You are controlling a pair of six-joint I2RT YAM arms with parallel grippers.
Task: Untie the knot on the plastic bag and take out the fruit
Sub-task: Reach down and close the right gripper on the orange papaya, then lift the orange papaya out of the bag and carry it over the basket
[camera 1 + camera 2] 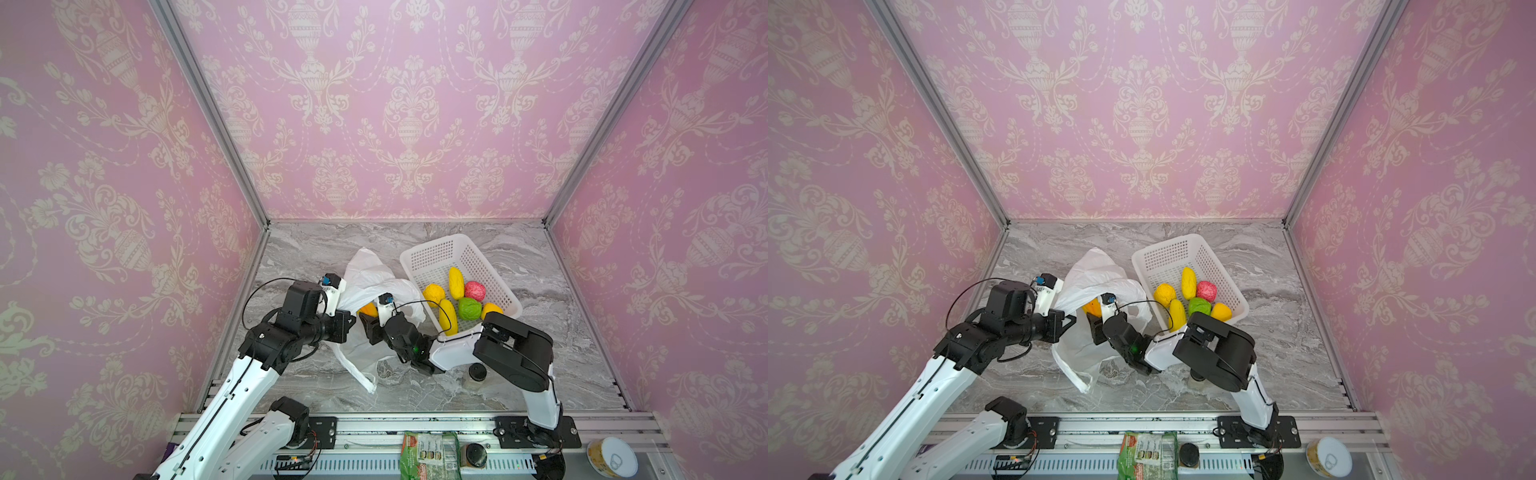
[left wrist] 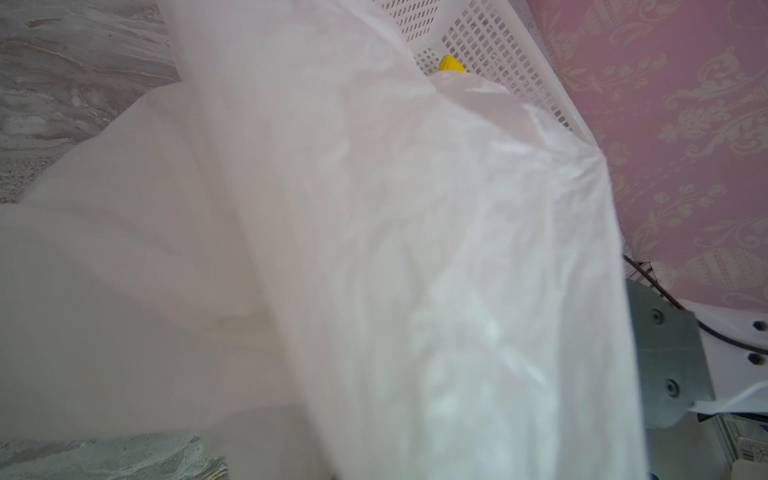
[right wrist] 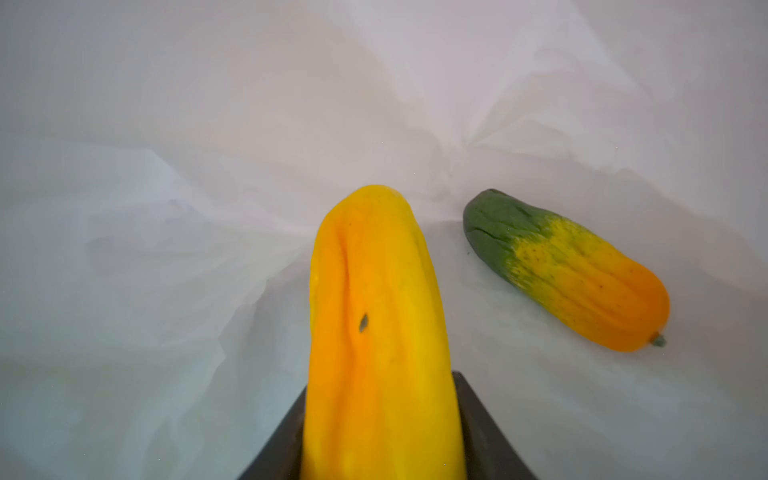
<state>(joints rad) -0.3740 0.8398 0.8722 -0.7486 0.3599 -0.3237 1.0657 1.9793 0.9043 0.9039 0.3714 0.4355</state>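
Inside the plastic bag (image 3: pixel 166 166), an orange-and-green fruit (image 3: pixel 573 274) lies near the yellow fruit (image 3: pixel 374 332).

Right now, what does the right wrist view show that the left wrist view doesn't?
Right wrist only: the inside of the plastic bag, with the right gripper fingers either side of a long yellow fruit, and an orange-and-green fruit lying loose beside it.
Left wrist only: the bag's outside, the white basket with a yellow fruit tip showing, the marble table and the pink wall.
Both: that bag, filling most of the frame.
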